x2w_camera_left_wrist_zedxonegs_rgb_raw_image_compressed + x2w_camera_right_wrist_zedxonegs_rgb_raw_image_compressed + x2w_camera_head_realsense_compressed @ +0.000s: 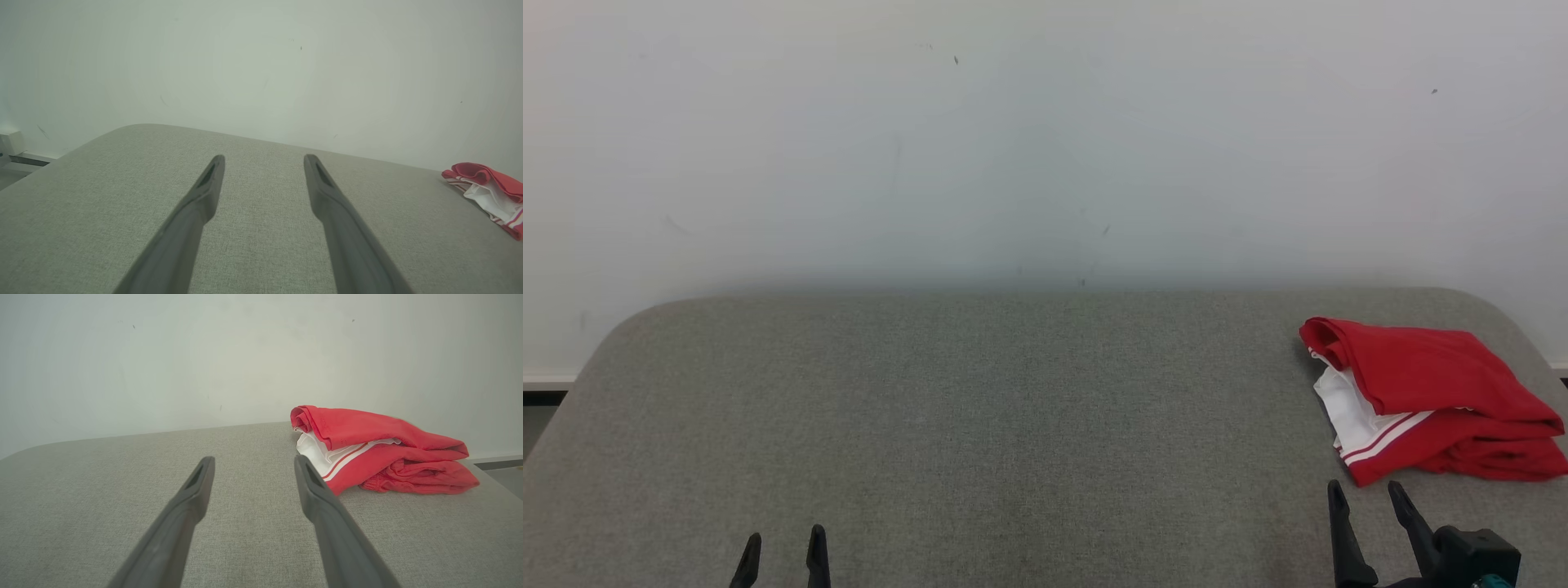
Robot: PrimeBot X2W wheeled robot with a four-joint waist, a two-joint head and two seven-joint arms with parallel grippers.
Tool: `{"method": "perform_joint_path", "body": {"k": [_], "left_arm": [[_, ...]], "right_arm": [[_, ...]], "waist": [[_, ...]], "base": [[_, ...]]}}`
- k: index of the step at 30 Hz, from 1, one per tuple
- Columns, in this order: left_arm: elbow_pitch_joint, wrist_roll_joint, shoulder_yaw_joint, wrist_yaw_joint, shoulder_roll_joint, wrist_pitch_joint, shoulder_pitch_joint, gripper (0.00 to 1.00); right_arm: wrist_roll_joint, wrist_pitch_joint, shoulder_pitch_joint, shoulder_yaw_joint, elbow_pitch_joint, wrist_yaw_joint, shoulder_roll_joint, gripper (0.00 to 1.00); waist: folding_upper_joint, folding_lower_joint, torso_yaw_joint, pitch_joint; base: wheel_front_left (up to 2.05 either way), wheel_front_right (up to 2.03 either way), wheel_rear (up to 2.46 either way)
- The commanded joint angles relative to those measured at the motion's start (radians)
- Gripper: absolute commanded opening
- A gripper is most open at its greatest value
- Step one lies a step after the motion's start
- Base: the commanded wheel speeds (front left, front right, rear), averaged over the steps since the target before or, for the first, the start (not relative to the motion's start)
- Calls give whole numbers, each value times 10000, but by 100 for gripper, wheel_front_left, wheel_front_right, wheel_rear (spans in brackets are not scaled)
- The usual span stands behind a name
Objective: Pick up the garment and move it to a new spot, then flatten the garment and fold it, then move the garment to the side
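A red garment point(1429, 396) with a white panel and red-and-white stripes lies folded in a loose bundle at the far right of the grey fabric table point(1013, 408). It also appears in the right wrist view as the garment point(376, 449) and at the right edge of the left wrist view as the garment point(490, 192). My right gripper point(1368, 494) stands open just in front of the bundle, apart from it, with nothing between its fingers. My left gripper point(784, 543) is open at the lower left, far from the garment, and holds nothing.
A plain white wall point(1045, 139) rises right behind the table's far edge. The table has rounded far corners, and the bundle lies close to its right edge. A strip of floor point(502, 473) shows past the table's right side.
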Motion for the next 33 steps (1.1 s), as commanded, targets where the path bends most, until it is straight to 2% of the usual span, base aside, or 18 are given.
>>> {"method": "perform_joint_path", "body": {"k": [1,33], "left_arm": [[22,25,28,-13,-12,-30,-59,100],[389,-166,56,-15,-10,-30,-141,100]], "right_arm": [[-39,-67,-32,-27,8,-26,11,100],[217,-159,-117,108,236,-26,13,100]], "waist": [[-1,0,-1,5],[-1,0,-77,92]], "base": [[0,0,0],[0,0,0]]}}
